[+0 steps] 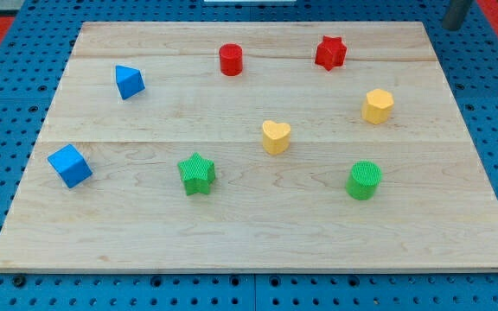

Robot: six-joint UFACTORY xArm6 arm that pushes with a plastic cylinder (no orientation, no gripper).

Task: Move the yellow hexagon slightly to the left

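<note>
The yellow hexagon [377, 105] sits on the wooden board [249, 233] at the view's right, a little above the middle. My tip [450, 26] shows at the view's top right corner, just off the board's top right corner. It is well above and to the right of the yellow hexagon and touches no block.
A red star [330, 53] and a red cylinder [231, 60] lie near the top. A yellow heart [276, 136] lies left of the hexagon. A green cylinder [364, 180], a green star [197, 174], a blue cube [69, 166] and a blue triangular block [129, 82] are also there.
</note>
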